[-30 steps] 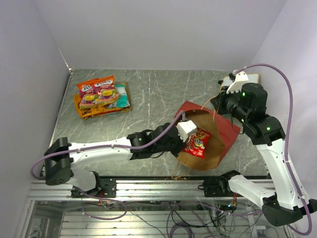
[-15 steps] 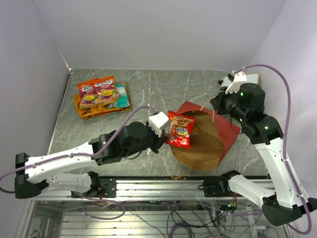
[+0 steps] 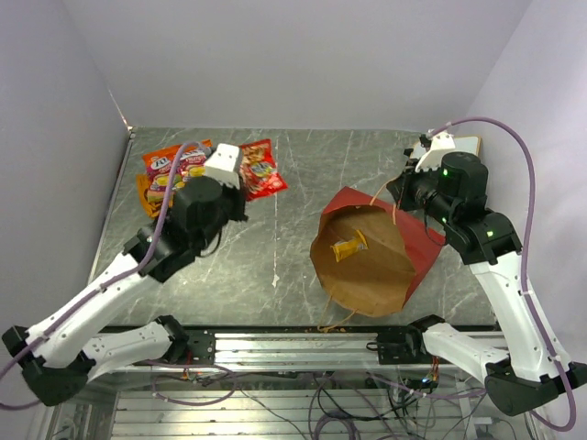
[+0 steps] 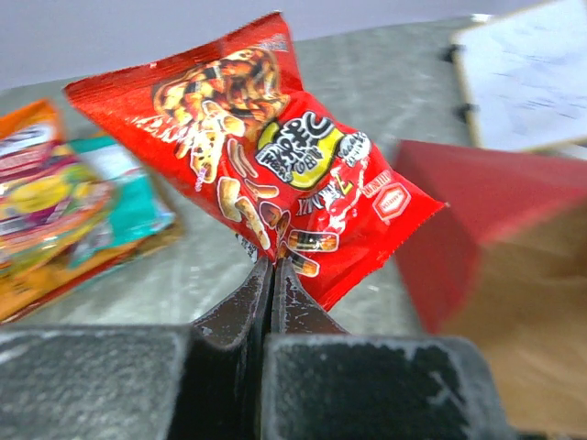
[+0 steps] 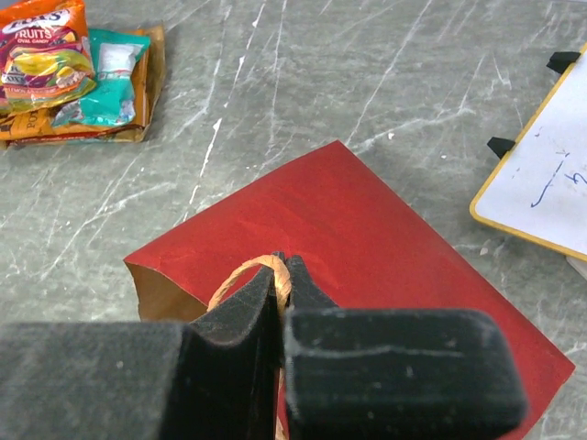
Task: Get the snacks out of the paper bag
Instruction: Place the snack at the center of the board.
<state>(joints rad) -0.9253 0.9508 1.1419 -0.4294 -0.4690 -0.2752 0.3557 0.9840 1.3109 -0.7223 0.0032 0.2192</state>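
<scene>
Over the marbled bench (image 3: 303, 174), your left jaws clamp the red packet (image 4: 275, 156) just right of the snack pile (image 3: 163, 165); right jaws pinch the handle (image 5: 240, 275) of the paper bag (image 5: 367, 238).

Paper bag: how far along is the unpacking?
Done: a pile of packets lies at the far left of the table. In hand: the left gripper is shut on a red packet, held beside that pile, not yet released. The right gripper pinches the handle of the bag. Left: one yellowish packet lies inside the bag.
</scene>
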